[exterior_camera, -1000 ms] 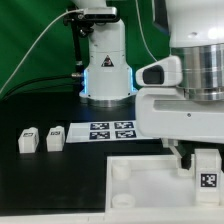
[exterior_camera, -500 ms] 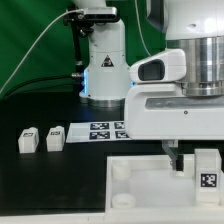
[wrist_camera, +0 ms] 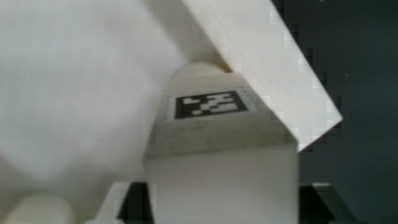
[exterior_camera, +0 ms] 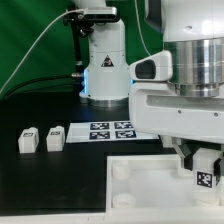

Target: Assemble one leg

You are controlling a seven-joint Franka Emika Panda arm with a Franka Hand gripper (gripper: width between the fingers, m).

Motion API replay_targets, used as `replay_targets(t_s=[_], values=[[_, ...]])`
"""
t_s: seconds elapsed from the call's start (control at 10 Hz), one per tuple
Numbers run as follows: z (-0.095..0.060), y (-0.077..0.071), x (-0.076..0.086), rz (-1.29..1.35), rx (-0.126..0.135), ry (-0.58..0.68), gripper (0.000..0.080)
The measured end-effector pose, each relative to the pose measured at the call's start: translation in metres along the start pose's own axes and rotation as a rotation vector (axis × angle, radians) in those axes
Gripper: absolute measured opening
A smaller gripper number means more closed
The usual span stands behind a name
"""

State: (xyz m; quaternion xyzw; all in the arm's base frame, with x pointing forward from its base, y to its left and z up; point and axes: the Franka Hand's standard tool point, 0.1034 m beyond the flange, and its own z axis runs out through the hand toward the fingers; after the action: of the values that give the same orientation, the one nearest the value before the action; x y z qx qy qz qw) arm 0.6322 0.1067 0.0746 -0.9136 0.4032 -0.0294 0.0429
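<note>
Now the arm's white bulk fills the exterior view's right, and the fingers [exterior_camera: 204, 166] reach down over the tabletop [exterior_camera: 150, 178], closed on an upright leg [exterior_camera: 206, 176] whose black-and-white tag faces the camera. In the wrist view the leg [wrist_camera: 214, 150] stands between the two dark fingertips [wrist_camera: 111, 200], its tag turned up toward the lens, with the tabletop [wrist_camera: 71, 90] pale just beyond it. Compared with half a second ago, the leg sits at about the same height but slightly further left, so the fingers appear to have shifted it a little at the tabletop's corner. That probably means the leg is being screwed into a corner socket, where it already stands. Well away from the fingers, two loose legs [exterior_camera: 28, 140] [exterior_camera: 56, 137] rest on the dark surface [exterior_camera: 60, 180] beside the marker board [exterior_camera: 108, 131].
</note>
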Motion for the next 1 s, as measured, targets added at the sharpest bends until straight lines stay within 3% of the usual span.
replay_targets(t_s=[0.2,0.5,0.8,0.9,1.0], values=[[0.001,0.003,-0.001,0.399,-0.001,-0.012,0.0295],[0.001,0.005,-0.007,0.996,0.034,-0.069,0.0295],[0.002,0.006,-0.008,0.958,0.037,-0.071,0.0303],[0.002,0.005,-0.009,0.933,0.035,-0.068,0.0476],[0.004,0.002,-0.014,0.778,0.032,-0.051,0.0476]])
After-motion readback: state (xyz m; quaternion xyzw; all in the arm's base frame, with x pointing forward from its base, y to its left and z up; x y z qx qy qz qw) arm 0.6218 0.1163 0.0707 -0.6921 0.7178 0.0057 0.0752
